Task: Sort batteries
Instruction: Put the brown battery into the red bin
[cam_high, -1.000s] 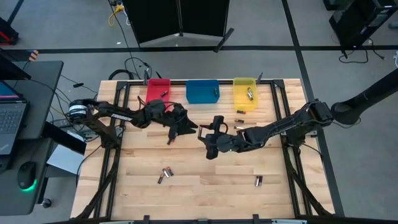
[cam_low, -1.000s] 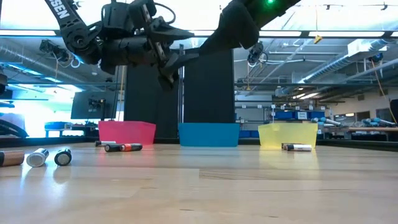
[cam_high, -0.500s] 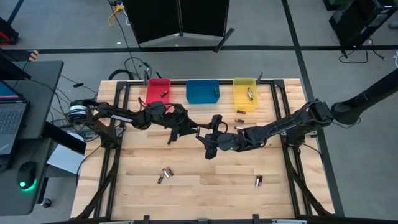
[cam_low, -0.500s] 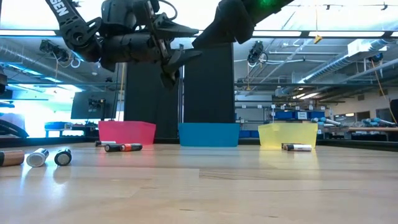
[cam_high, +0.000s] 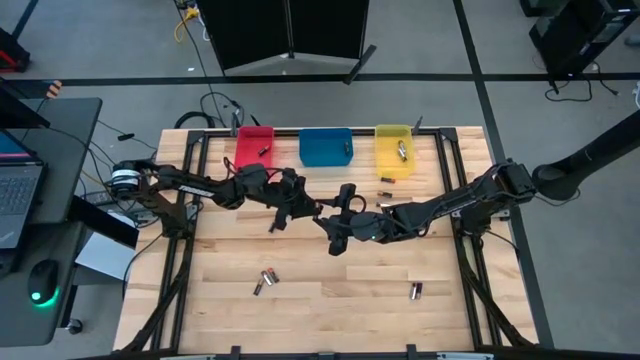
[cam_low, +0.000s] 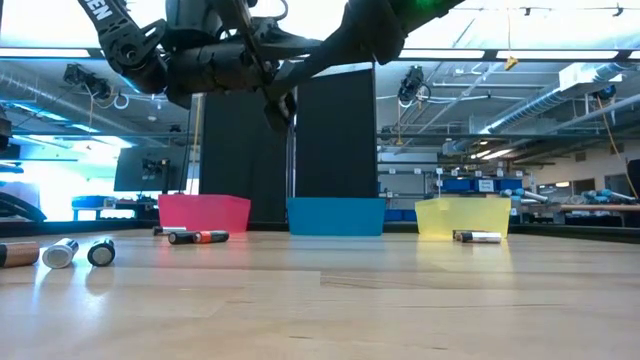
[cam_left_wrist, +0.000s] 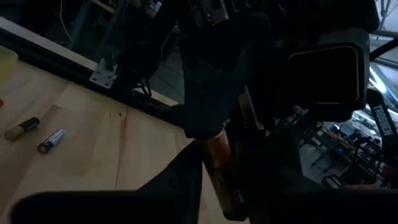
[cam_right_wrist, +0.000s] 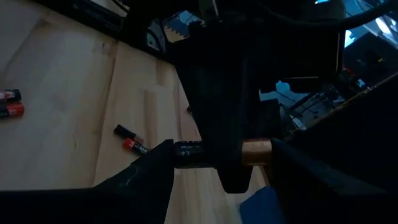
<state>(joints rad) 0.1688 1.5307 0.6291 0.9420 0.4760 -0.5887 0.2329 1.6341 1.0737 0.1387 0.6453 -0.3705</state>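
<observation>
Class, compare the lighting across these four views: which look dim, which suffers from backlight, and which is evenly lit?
High view: evenly lit table. Low view: bright room behind leaves both arms as silhouettes. Left wrist view: dim; copper-topped battery glints. Right wrist view: equally dark, battery barely readable.

You can read only partial white letters "EN" on the arm link (cam_low: 103, 12) in the low view, and "TROSSEN" on an arm (cam_left_wrist: 380, 119) in the left wrist view.
</observation>
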